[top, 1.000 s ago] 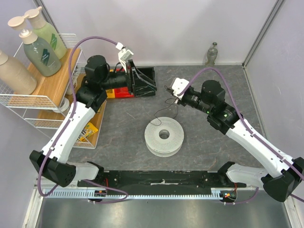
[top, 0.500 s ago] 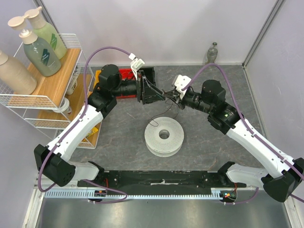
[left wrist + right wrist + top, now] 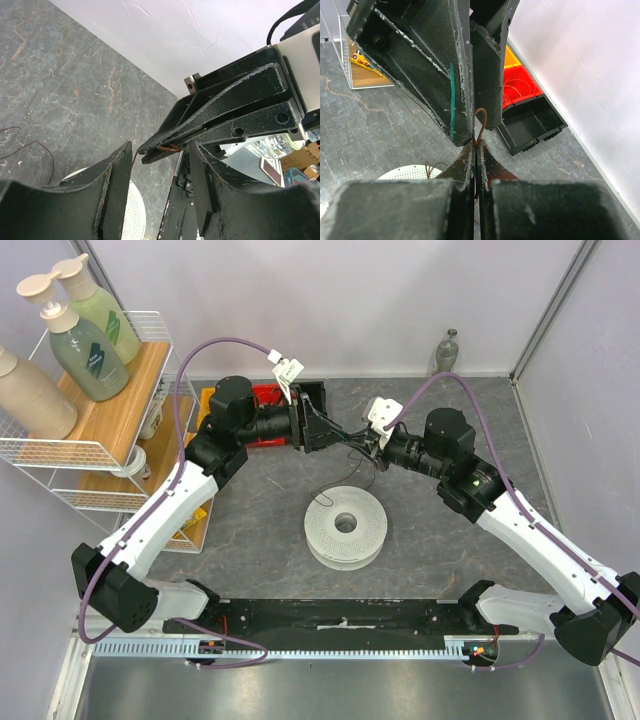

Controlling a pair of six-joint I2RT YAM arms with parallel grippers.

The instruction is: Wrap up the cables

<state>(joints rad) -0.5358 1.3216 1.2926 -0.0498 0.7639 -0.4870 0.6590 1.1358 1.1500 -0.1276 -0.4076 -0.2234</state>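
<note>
The cable is a thin dark-brown wire. A short loop of it (image 3: pixel 481 119) sticks out of the tips of my right gripper (image 3: pixel 476 146), which is shut on it, held above the table behind the white perforated spool (image 3: pixel 345 526). My left gripper (image 3: pixel 161 172) is open. Its two fingers (image 3: pixel 447 70) stand on either side of the right gripper's tip (image 3: pixel 165 146) and the loop (image 3: pixel 171 148), with a gap on both sides. More wire (image 3: pixel 44 149) lies slack on the table beside the spool. In the top view the two grippers meet nose to nose (image 3: pixel 345 436).
A red bin (image 3: pixel 521 86) and a black bin (image 3: pixel 532 125) sit by the back wall behind the left gripper. A wire rack (image 3: pixel 60 455) with pump bottles stands at the left. A small bottle (image 3: pixel 447 352) stands at the back right.
My left arm has moved slightly right to meet the right gripper. Its fingers now straddle the right gripper's tip and have narrowed a little. The right arm has barely moved.
</note>
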